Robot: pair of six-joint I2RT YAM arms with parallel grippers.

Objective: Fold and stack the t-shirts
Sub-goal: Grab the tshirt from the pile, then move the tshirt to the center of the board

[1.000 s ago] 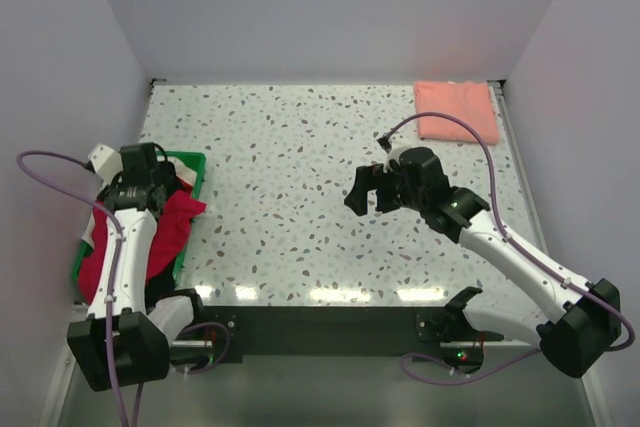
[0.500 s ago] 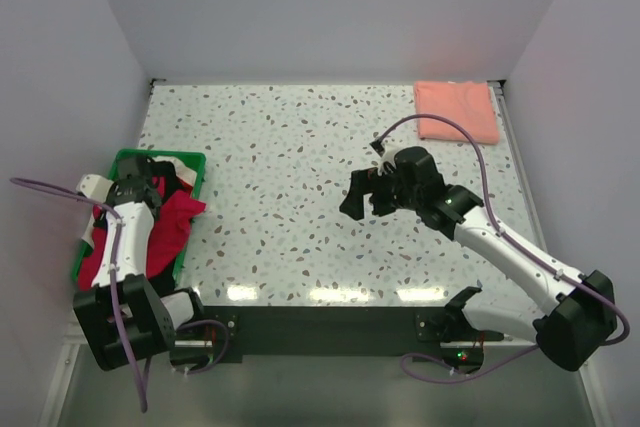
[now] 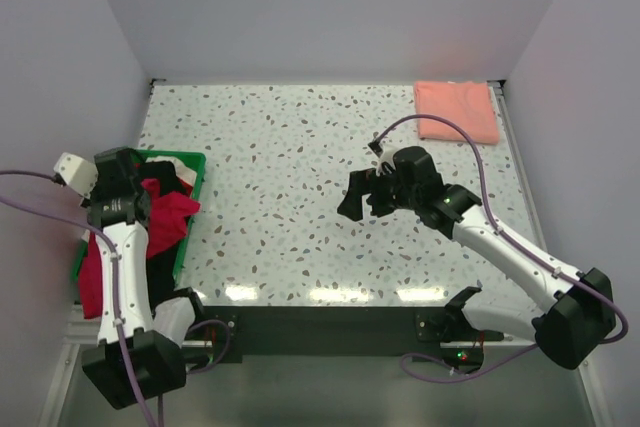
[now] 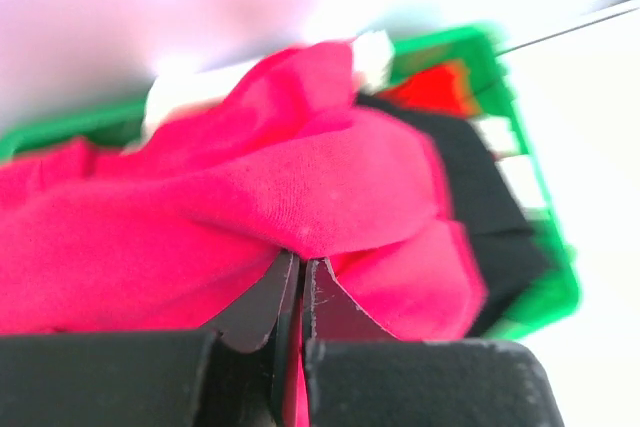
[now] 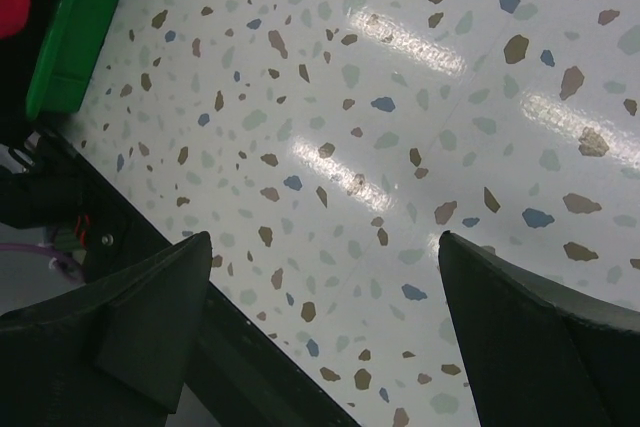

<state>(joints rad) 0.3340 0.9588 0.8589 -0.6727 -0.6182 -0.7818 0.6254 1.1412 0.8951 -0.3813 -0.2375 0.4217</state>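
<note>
A crumpled crimson t-shirt lies in the green crate at the left edge of the table. My left gripper is over the crate, shut on a fold of that shirt. In the left wrist view its jaws pinch a raised ridge of the crimson t-shirt. A salmon pink t-shirt lies folded flat at the far right corner. My right gripper hovers over mid-table, open and holding nothing; in its wrist view the right gripper shows only speckled tabletop between its fingers.
Black cloth and a bit of white cloth lie in the crate under the red one. The crate's corner shows at the right wrist view's top left. White walls enclose the table on three sides.
My left gripper has shut on the crimson t-shirt and its wrist has swung back towards the left wall. The right arm has drifted slightly left, still open.
</note>
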